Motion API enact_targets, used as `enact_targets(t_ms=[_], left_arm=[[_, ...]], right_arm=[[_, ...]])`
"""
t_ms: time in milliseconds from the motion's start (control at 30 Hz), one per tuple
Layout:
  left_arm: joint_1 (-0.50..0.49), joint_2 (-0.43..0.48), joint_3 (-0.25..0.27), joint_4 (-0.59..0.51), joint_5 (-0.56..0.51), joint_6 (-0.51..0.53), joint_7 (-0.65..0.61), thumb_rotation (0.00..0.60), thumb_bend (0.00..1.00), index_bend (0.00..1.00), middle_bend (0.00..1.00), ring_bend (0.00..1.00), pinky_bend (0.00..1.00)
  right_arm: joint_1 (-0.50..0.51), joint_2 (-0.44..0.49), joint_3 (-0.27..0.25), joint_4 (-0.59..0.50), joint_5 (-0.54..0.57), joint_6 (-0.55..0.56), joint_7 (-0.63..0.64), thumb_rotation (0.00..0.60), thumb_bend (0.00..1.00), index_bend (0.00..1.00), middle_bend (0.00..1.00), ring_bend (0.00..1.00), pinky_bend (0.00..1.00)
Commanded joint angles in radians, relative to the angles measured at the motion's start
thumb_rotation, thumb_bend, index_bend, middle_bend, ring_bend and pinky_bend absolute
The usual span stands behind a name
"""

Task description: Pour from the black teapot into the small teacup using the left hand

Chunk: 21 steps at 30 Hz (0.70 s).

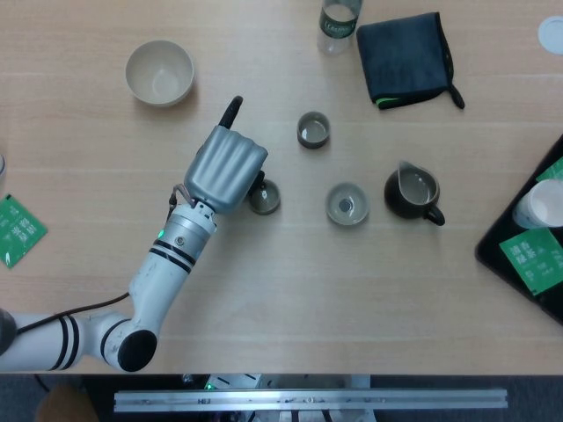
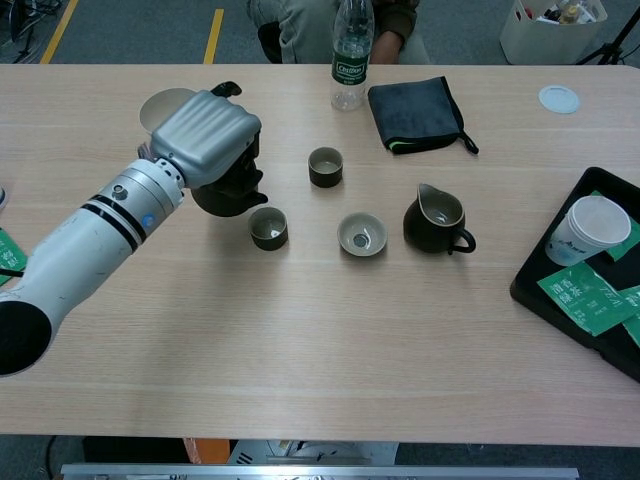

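- The left hand (image 2: 207, 135) is closed around the black teapot (image 2: 228, 190), fingers wrapped over its top; the silver back of the hand hides the grip itself.
- The teapot hangs above the table (image 2: 320, 330), its spout just beside the rim of the small teacup (image 2: 268, 228), up and to the cup's left in the chest view.
- In the head view the hand (image 1: 227, 169) covers the pot almost wholly and overlaps the cup's left edge (image 1: 266, 197).
- Three small cups in all: the one at the spout, a dark one (image 2: 325, 166) farther back, a pale wider one (image 2: 361, 234) to the right, each apart from the others.
- One dark pitcher (image 2: 438, 220) stands right of the pale cup, handle turned away from it.
- One cream bowl (image 1: 159, 72) sits behind the hand, near the far-left part of the table.
- One plastic bottle (image 2: 348, 57) and one folded dark cloth (image 2: 413, 113) lie at the far edge.
- One black tray (image 2: 560, 300) at the right edge carries a paper cup (image 2: 587, 227) and green packets (image 2: 587, 290).
- A wide bare stretch of table lies along the near edge, in front of the cups.
- The right hand shows in neither view.
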Motion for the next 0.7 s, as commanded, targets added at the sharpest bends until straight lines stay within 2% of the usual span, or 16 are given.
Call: enact_targets(t_ms=[33,467,700], left_arm=[[0.004,-0.01,0.003,0.018,0.021,0.009,0.002,0.534,0.41,0.92,1.0,0.82,0.11],[0.032,-0.046,0.018,0.068,0.091,0.027,0.011,0.543,0.41,0.92,1.0,0.82,0.11],[0.047,-0.068,0.018,0.096,0.131,0.041,0.015,0.576,0.41,0.92,1.0,0.82,0.11]], right_arm=[[0.0,0.0,0.0,0.002,0.001,0.0,0.001,0.6,0.0,0.36,0.39,0.23,0.23],[0.0,0.0,0.002,0.001,-0.001,-0.001,0.0,0.6,0.0,0.36,0.39,0.23,0.23],[0.001,0.0,0.003,0.001,-0.001,-0.001,0.001,0.6,0.0,0.36,0.39,0.23,0.23]])
